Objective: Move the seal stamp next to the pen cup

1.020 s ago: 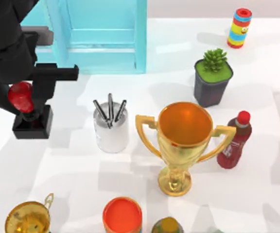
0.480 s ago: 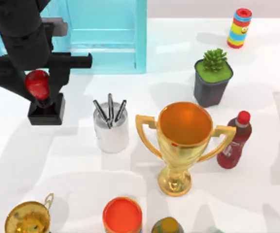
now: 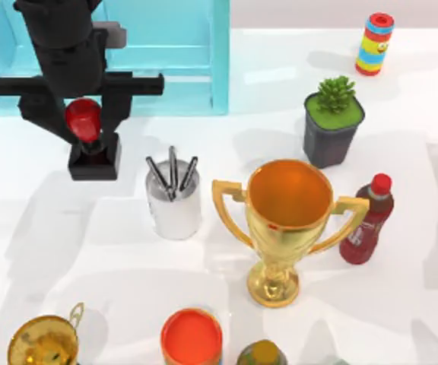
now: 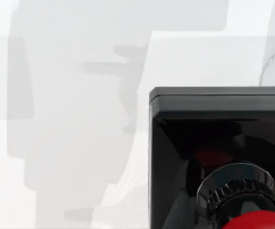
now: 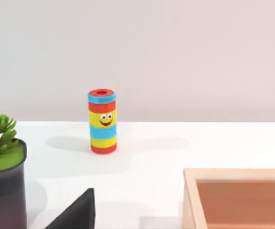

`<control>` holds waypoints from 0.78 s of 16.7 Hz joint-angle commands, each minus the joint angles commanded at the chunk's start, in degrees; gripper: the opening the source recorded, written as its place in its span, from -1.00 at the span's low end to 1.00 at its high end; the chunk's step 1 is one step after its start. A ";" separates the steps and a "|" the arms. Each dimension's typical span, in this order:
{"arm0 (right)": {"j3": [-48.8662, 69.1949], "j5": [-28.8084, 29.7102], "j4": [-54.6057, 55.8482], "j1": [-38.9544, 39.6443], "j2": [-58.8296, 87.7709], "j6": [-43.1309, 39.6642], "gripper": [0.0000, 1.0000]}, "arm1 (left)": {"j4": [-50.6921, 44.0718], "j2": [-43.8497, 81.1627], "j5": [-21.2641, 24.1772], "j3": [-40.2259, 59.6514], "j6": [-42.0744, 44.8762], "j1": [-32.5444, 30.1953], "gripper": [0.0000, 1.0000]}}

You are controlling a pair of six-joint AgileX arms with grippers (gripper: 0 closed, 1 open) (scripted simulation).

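The seal stamp (image 3: 93, 161), a black square block with a glossy red knob, hangs in my left gripper (image 3: 83, 122) at the back left of the table. The gripper is shut on the red knob, with its black fingers (image 3: 117, 112) on either side. In the left wrist view the stamp's black base (image 4: 218, 109) is close up over the white table. The pen cup (image 3: 173, 204), white-silver with three dark pens, stands upright to the right of the stamp and slightly nearer the front, a small gap away.
A blue open frame (image 3: 158, 57) stands right behind the left gripper. Right of the cup are a large gold trophy (image 3: 287, 220), a red bottle (image 3: 367, 220), a potted plant (image 3: 333, 129) and a striped cylinder (image 3: 375, 43). An orange-red cylinder (image 3: 192, 338) and a small gold cup (image 3: 44, 342) sit at the front.
My left gripper has carried the seal stamp to the right and slightly toward the back, closing most of the gap to the pen cup. Nothing else has moved.
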 joint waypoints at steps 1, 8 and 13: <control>0.00 0.00 0.00 0.00 0.00 0.00 1.00 | -0.11 -0.16 -0.02 -0.21 0.10 0.32 -1.00; 0.00 0.00 0.00 0.00 0.00 0.00 1.00 | 3.46 -0.16 0.00 -3.62 0.04 0.04 -1.00; 0.00 0.00 0.00 0.00 0.00 0.00 1.00 | 3.47 -0.16 0.00 -3.64 0.04 0.04 -0.70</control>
